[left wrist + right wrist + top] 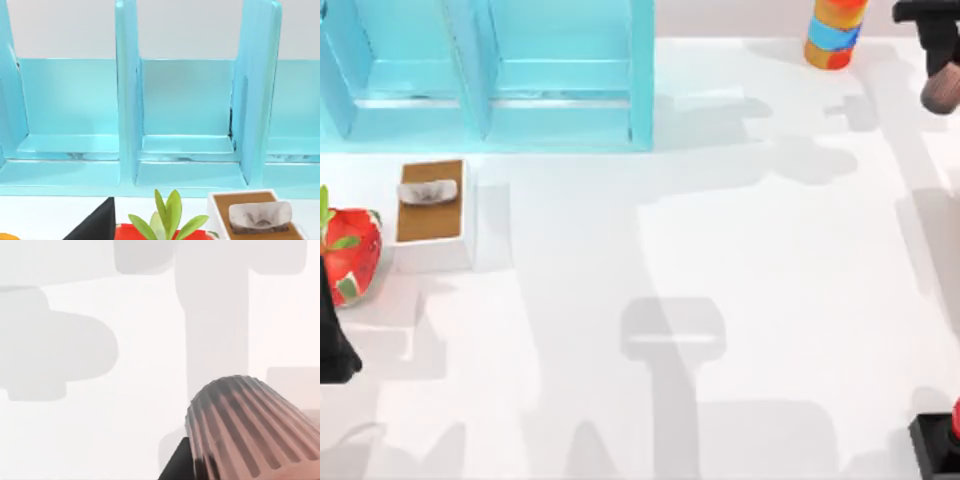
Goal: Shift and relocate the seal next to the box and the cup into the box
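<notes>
The cup (942, 90) is a brown ribbed tumbler held off the table at the far right back, with my right gripper (934, 62) shut on it. In the right wrist view the cup (250, 430) looms close, above white table. The seal (937, 445), black base and red knob, sits at the front right corner, partly cut by the picture's edge. The box (560, 100), large, light blue and split into compartments, stands at the back left; its dividers (127, 100) face the left wrist camera. My left arm (332, 345) is parked at the left edge.
A white tissue box (432, 215) with a brown top stands in front of the blue box, also visible as tissue box (252, 215). A red strawberry-like thing (350, 255) lies left of it. An orange-and-blue striped cylinder (835, 32) stands at the back, right of the box.
</notes>
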